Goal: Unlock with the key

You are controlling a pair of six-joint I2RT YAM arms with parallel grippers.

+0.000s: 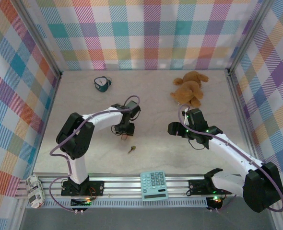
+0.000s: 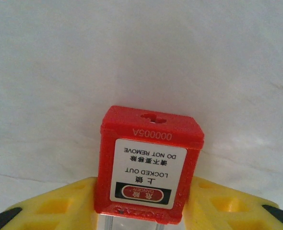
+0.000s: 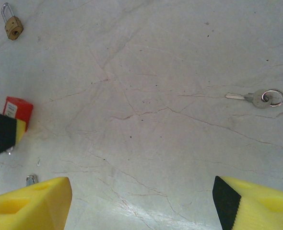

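The left pincer [image 2: 144,184] is gripping the red padlock [image 2: 148,167] at the bottom middle of the left wrist view. Its two yellow fingers [image 2: 55,206] are pressing on the lock's sides, spread only as far as the body needs. The lock's keyhole end is pointing toward the top of the frame. Its white warning label is facing the camera upside down, with the pale table [image 2: 141,57] behind it. In the right wrist view the same lock is showing at the left edge, with a black-and-yellow finger of the left pincer lying against it.

The right pincer [image 3: 141,191] is hanging released. Its fingers are standing wide apart in the two lower corners of that frame, with nothing but bare table between them and touching nothing.

The key [image 3: 249,97] is lying flat on the table at the right edge of the right wrist view, slightly above mid-height. Its blade is pointing left and a ring is threaded through its head. It is sitting well apart from both pincers and from the red padlock. A brass padlock [image 3: 12,26] is lying in the upper left corner, far from the key.
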